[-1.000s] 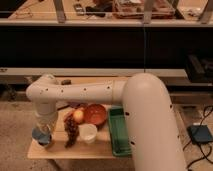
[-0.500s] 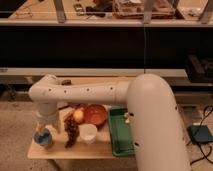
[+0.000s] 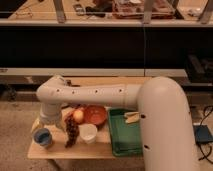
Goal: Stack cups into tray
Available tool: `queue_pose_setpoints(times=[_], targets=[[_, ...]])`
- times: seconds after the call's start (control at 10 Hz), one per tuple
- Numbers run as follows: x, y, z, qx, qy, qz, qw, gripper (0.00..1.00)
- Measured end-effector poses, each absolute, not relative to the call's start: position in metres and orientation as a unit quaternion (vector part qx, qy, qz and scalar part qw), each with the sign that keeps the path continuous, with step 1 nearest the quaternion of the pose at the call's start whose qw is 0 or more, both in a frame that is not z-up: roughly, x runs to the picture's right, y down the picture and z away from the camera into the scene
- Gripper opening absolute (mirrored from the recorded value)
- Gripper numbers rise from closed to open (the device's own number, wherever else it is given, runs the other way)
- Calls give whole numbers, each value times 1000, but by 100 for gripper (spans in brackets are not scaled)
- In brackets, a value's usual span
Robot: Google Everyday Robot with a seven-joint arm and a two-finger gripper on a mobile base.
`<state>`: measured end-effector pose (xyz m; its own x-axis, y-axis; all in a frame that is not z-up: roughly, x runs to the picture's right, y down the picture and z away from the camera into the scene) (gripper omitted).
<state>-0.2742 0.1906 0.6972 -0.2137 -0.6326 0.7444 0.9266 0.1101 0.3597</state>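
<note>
The blue cup [image 3: 42,136] stands upright at the near left corner of the worktop [image 3: 55,150], well apart from the green tray [image 3: 122,142] on the right side. It looks like light, stiff plastic with smooth walls, so it should lift easily but could slip or tip; a pinch across the rim or around the upper wall seems the safest hold. The claw [image 3: 47,121] is just above and behind the cup, largely hidden under the white arm [image 3: 90,95]; it appears spread and pinching nothing. Between cup and tray lie dark grapes [image 3: 71,132], a white cup [image 3: 88,133], an apple [image 3: 78,115] and an orange bowl [image 3: 95,115]. A pale object [image 3: 132,117] rests in the tray's far end.
</note>
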Motion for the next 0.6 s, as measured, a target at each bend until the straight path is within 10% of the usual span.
queue_pose_setpoints(times=[0.6], targets=[[-274, 202, 705, -175, -447, -635, 605, 58]])
